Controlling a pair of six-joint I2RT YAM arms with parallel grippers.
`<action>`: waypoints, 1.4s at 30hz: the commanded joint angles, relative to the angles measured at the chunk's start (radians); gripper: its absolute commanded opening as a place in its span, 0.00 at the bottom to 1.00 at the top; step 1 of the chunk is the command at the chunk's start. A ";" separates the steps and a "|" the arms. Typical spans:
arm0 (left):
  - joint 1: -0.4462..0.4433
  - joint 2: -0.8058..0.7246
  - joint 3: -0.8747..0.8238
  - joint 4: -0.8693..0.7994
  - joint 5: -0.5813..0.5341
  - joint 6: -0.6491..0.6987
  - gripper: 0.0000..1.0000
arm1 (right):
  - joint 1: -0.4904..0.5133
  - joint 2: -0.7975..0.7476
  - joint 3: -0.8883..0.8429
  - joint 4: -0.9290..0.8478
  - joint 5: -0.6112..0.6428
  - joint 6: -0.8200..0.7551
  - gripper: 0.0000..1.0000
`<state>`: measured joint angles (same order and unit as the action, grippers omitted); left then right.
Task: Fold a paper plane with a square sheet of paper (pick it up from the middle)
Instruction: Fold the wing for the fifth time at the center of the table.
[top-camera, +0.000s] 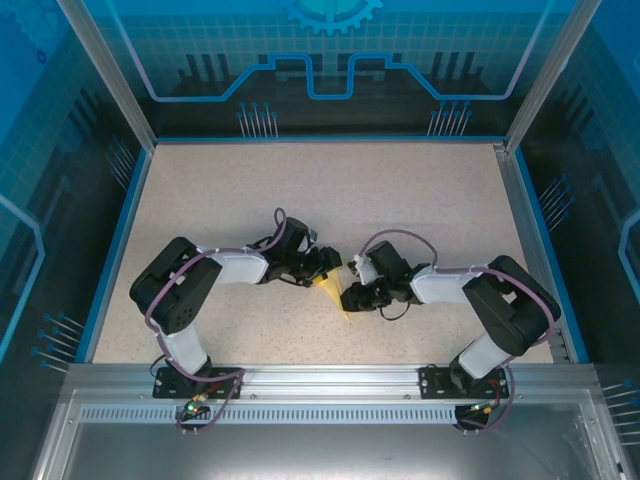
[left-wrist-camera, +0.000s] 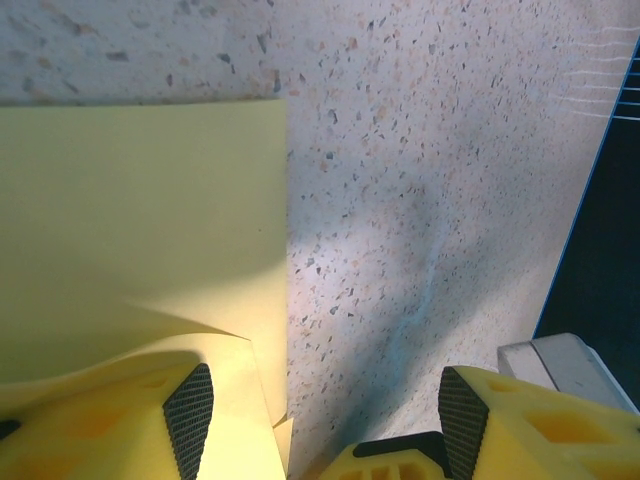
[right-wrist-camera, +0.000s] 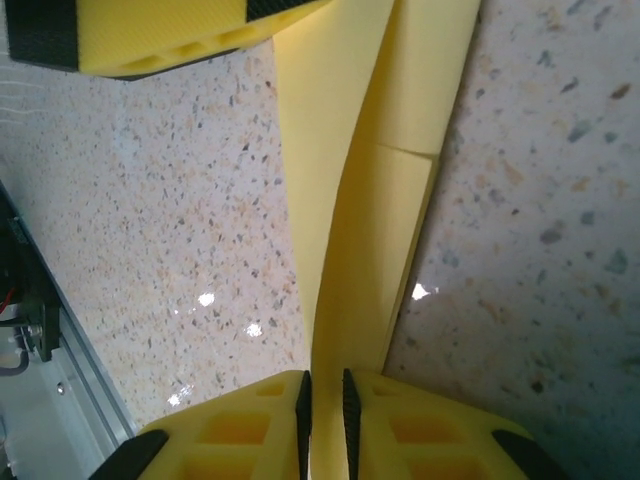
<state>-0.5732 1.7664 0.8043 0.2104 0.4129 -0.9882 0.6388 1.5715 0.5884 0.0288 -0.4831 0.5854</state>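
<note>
The square sheet of paper (top-camera: 331, 291) is pale yellow and lies partly folded at mid-table between the two arms. My right gripper (right-wrist-camera: 325, 420) is slightly open around a raised fold of the sheet (right-wrist-camera: 360, 250), with layered flaps running away from the jaws. My left gripper (left-wrist-camera: 325, 420) stands open over the sheet's edge. Its left pad (left-wrist-camera: 190, 415) rests above a curled flap of the sheet (left-wrist-camera: 140, 220), and its right pad (left-wrist-camera: 463, 420) is over bare table. From above, the left gripper (top-camera: 328, 268) and right gripper (top-camera: 350, 298) nearly meet at the paper.
The speckled beige table (top-camera: 330, 190) stretches open behind the arms, bounded by a blue rim (top-camera: 320, 140). A left finger (right-wrist-camera: 180, 35) hangs close above the paper in the right wrist view. The metal front rail (top-camera: 330, 380) runs along the near edge.
</note>
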 joint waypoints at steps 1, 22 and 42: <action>0.001 0.016 0.024 -0.032 0.002 0.025 0.65 | -0.010 -0.039 0.006 -0.089 -0.022 -0.009 0.21; 0.000 0.025 0.045 -0.044 0.013 0.031 0.65 | -0.007 0.059 -0.044 -0.134 -0.002 -0.019 0.12; 0.000 0.032 0.064 -0.052 0.033 0.042 0.65 | -0.005 -0.040 0.074 -0.027 0.052 0.054 0.37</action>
<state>-0.5732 1.7855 0.8433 0.1802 0.4229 -0.9672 0.6342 1.5063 0.6350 -0.0353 -0.4416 0.6144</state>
